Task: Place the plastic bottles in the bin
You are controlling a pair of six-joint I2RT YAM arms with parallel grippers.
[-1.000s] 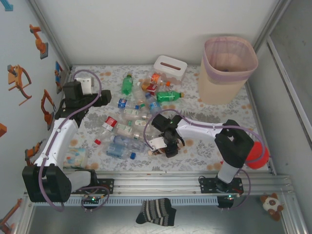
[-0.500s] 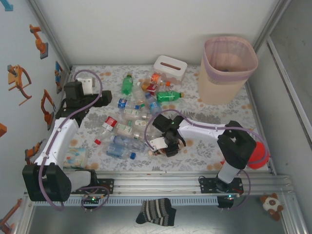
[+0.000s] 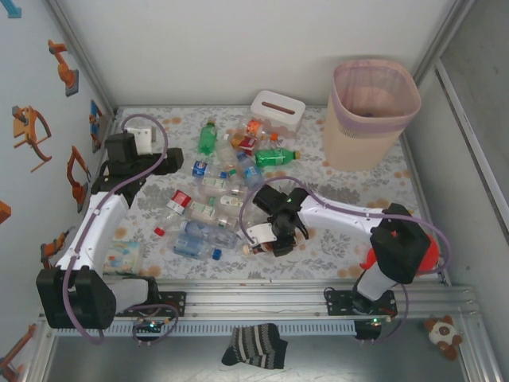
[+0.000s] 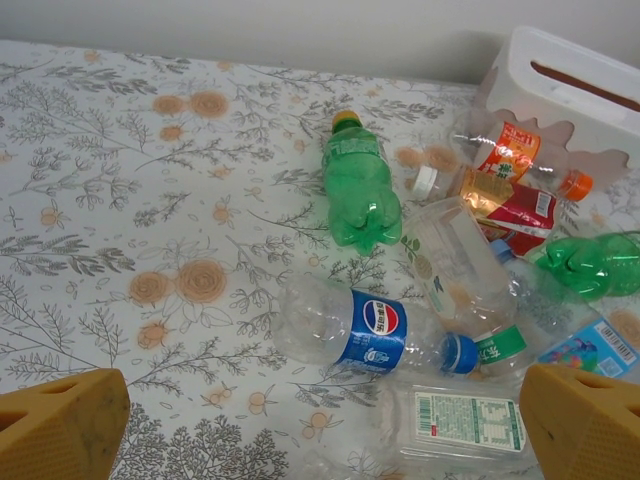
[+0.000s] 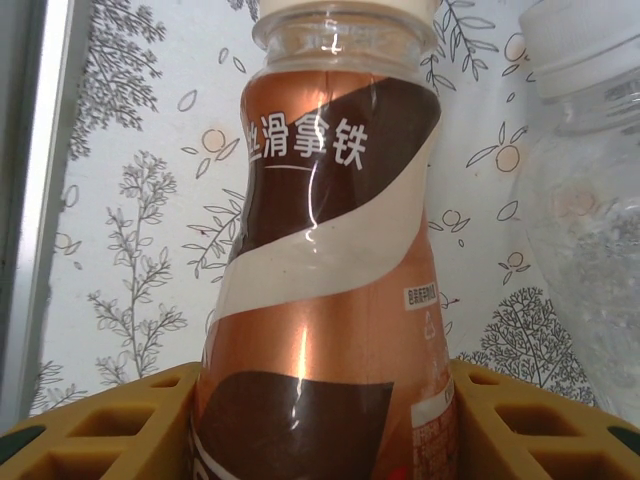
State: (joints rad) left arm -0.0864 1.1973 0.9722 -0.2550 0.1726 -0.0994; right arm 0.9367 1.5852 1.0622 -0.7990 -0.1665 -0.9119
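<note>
I am looking at a brown-labelled bottle (image 5: 320,300) with a pale cap. It sits between the yellow fingers (image 5: 110,425) of the right gripper (image 5: 325,410), which press on both of its sides, so the gripper is clamped on it. This is towards the near edge of the table (image 3: 334,239), about midway along it. I cannot tell whether the bottle is resting on the flowered cloth or raised off it. A clear bottle lies just beside it.

The other plastic bottles (image 3: 191,237) are scattered across the middle and left of the table, from the near edge up to the far edge. Among them are a green bottle (image 4: 360,190) and a clear one with a blue label and blue cap (image 4: 375,335).

The left gripper (image 4: 325,410) hangs over the left side of this scatter with its fingers spread wide apart and nothing between them.

A white tissue box (image 3: 278,110) stands at the far edge. The bin (image 3: 362,147), beige with a pink liner, stands upright in the far right corner, well apart from the held bottle.
</note>
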